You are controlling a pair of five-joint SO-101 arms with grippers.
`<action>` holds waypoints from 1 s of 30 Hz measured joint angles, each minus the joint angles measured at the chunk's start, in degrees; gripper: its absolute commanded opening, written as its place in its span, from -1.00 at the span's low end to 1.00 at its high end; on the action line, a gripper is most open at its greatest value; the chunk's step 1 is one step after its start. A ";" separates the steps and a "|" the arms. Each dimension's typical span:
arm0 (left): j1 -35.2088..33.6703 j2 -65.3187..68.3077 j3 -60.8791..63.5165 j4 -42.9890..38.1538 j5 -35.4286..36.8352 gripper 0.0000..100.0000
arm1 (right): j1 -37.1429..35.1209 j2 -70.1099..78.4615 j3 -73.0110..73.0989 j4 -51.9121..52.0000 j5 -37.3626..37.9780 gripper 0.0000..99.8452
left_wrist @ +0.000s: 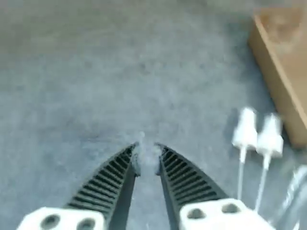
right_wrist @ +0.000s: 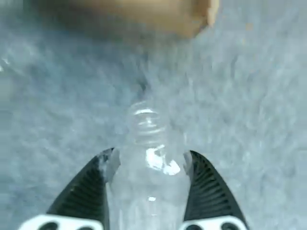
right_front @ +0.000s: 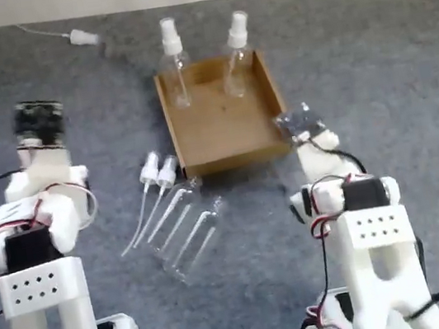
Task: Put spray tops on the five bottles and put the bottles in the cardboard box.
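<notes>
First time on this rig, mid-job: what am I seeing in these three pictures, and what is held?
Two small robot arms stand side by side at a grey carpet. One picture looks down from above; the other two come from a camera on each wrist. The right end effector grips a bottle with no top. The left end effector is over bare carpet. The box holds two capped bottles; two bare bottles and two spray tops lie beside it, a third top farther off.

Two capped bottles (right_front: 178,71) stand in the cardboard box (right_front: 223,135); spray tops (right_front: 158,170) and bare bottles (right_front: 179,213) lie before it.
</notes>
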 measured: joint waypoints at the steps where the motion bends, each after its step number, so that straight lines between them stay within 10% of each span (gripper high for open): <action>1: 1.23 0.00 0.00 1.05 -1.23 -0.99 | 1.14 1.67 0.62 -0.97 0.18 -0.99; 14: 4.22 0.00 0.00 9.76 -3.43 -0.71 | 5.98 16.53 0.97 -7.21 0.18 -0.49; 22: 2.29 -6.68 0.26 11.16 -1.85 -0.71 | 5.98 -2.37 3.08 -7.21 -6.24 -0.51; 30: 1.14 -31.38 15.47 11.25 0.44 -0.71 | 6.42 -28.75 18.64 -7.21 -7.74 -1.00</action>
